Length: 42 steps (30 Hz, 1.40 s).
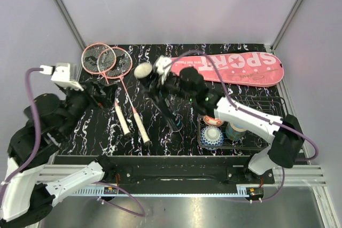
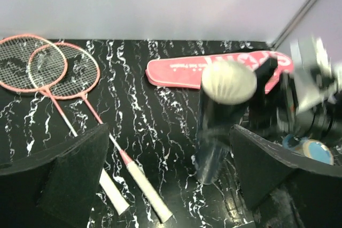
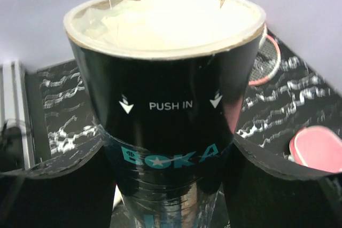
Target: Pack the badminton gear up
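Note:
My right gripper (image 1: 160, 81) is shut on the long black tube (image 1: 166, 105) near its top and holds it tilted, lower end down by the table. In the right wrist view the gripper (image 3: 168, 177) clamps the tube (image 3: 165, 110), marked "PUSH IN", with a whitish lid on its end. Two pink-framed rackets (image 1: 109, 62) lie crossed at the left, white handles (image 1: 132, 122) toward me. The pink SPORT cover (image 1: 235, 68) lies at the back right. My left gripper (image 1: 104, 94) is open and empty beside the rackets; its view shows the gripper (image 2: 170, 132), rackets (image 2: 64, 70), tube (image 2: 214, 137) and cover (image 2: 187, 70).
A black wire basket (image 1: 267, 102) stands at the right front with patterned bowls (image 1: 212, 137) and a cup (image 1: 235, 131) in it. Grey walls close the table at the back and both sides. The right arm reaches across the middle of the table.

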Motion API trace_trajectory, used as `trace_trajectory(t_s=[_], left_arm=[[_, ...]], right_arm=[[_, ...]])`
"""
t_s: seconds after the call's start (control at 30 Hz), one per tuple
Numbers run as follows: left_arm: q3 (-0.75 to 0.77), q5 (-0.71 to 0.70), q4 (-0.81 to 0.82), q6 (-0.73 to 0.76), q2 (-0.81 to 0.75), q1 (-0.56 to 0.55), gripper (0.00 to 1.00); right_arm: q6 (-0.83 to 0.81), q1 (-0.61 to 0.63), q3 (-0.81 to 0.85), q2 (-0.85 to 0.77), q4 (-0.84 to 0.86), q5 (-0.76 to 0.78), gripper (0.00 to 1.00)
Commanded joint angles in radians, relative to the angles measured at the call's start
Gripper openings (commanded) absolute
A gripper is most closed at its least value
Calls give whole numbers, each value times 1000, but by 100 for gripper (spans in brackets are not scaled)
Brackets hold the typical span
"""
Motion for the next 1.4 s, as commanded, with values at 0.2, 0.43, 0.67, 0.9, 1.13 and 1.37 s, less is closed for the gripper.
trace_trajectory(t_s=[0.2, 0.43, 0.67, 0.9, 1.13, 1.37], left_arm=[[-122, -13, 54, -27, 126, 4, 99], [-196, 23, 56, -68, 161, 30, 99], [-281, 121, 124, -87, 149, 92, 99], [-323, 233, 159, -111, 160, 153, 99], [-359, 257, 196, -114, 123, 182, 99], [-388, 383, 275, -144, 183, 244, 99]], right_arm=[[657, -346, 367, 273, -544, -27, 31], [711, -409, 519, 506, -797, -75, 32], [775, -409, 499, 572, -812, 49, 43], [884, -409, 525, 663, -778, 63, 47], [832, -402, 487, 692, -775, 129, 58], [782, -402, 531, 706, -787, 88, 82]])
